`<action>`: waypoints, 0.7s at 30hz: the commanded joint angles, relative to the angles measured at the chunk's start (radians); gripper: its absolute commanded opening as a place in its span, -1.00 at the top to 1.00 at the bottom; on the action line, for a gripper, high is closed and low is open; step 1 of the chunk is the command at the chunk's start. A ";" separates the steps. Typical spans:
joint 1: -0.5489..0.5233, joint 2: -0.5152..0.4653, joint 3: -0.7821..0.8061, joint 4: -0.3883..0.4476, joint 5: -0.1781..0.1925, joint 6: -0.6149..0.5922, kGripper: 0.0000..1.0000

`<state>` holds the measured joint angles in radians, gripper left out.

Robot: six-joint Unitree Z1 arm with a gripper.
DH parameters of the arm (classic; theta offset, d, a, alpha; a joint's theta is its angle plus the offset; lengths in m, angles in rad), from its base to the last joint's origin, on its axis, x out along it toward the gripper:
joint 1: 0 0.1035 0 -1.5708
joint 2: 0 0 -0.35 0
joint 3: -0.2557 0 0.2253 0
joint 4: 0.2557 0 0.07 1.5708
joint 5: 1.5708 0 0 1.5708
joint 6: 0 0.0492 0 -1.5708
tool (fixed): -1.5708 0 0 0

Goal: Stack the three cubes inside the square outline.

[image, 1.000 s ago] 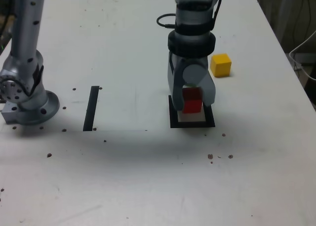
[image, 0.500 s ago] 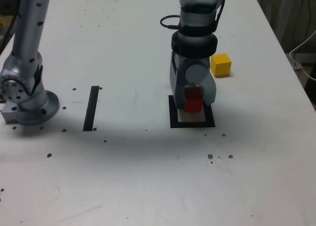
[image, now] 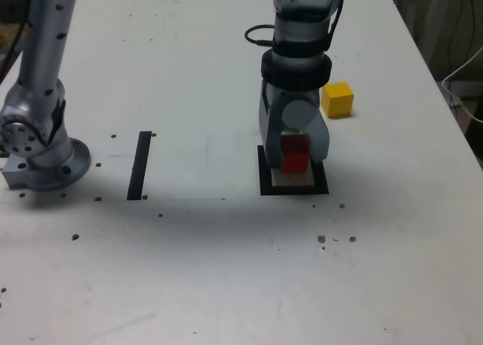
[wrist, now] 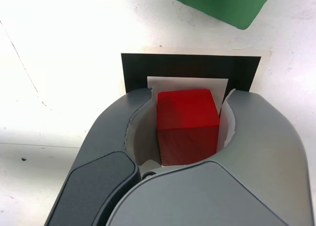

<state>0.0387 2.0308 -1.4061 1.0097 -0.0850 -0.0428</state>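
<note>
A: Where is the gripper point(image: 295, 155)?

B: It hangs straight down over the square point(image: 263, 180), near the middle of the table point(image: 226, 269) in the exterior view. Its grey jaws sit on either side of the red cube point(image: 294, 153).

A: Is it pinching the cube?

B: The wrist view shows the gripper point(wrist: 190, 98) with the red cube point(wrist: 187, 126) between the jaws, and the jaws look close against its sides. I take it as clamped on the cube, though the contact on the side towards the square's wider white gap is hard to judge.

A: And the cube relative to the square?

B: The red cube is over the white inside of the square point(wrist: 190, 67). The black tape frame shows beyond it in the wrist view, with a strip of white between cube and frame. Whether the cube rests on the surface or is just above it, I cannot tell.

A: The other cubes?

B: The yellow cube point(image: 337, 100) sits on the table to the exterior view's right of the arm, beyond the square and apart from it. The green cube point(wrist: 222, 4) shows only in the wrist view, lying just past the far edge of the frame; in the exterior view the arm hides it.

A: Anything else?

B: A tape strip point(image: 139, 164) lies well to the exterior view's left, and the arm's base point(image: 41, 152) stands further left still
</note>
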 commanded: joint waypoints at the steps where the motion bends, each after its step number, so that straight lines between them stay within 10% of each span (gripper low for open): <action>1: -0.002 -0.001 0.007 -0.003 0.000 0.002 0.42; 21: -0.013 -0.031 0.055 -0.024 -0.004 0.009 -0.99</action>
<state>0.0285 2.0100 -1.3544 0.9835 -0.0876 -0.0353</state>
